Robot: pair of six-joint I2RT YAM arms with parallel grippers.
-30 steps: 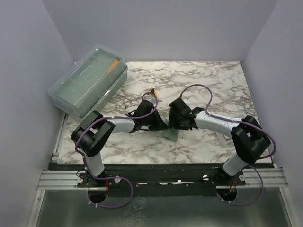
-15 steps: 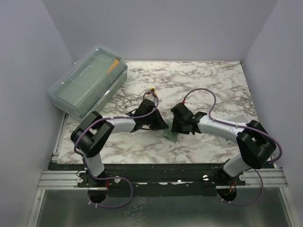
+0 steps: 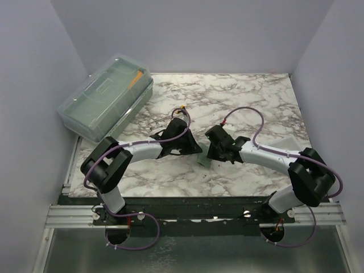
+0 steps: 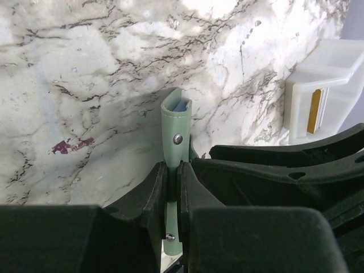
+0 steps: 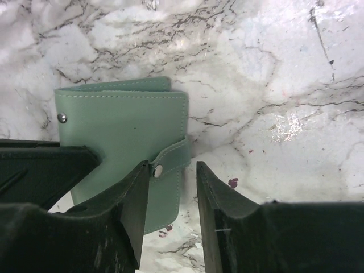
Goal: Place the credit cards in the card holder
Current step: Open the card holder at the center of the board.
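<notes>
The card holder (image 5: 122, 133), a sage-green wallet, is folded shut with its snap strap across the edge. In the left wrist view it stands edge-on (image 4: 175, 122), with a bluish pocket showing at its top. My left gripper (image 4: 172, 185) is shut on its lower edge. My right gripper (image 5: 172, 196) is open, its jaws on either side of the strap end and the wallet's right edge. In the top view the wallet (image 3: 203, 162) sits between the left gripper (image 3: 195, 152) and the right gripper (image 3: 211, 154). No loose credit cards are in view.
A big translucent lidded box (image 3: 105, 96) stands at the back left, over the table's edge. A white shallow tray (image 4: 321, 85) with a yellow piece inside lies close to the right of the wallet in the left wrist view.
My right gripper has moved nearer, onto the wallet's edge, and its arm has swung outward to the right. The left gripper has barely moved, still holding the wallet.
</notes>
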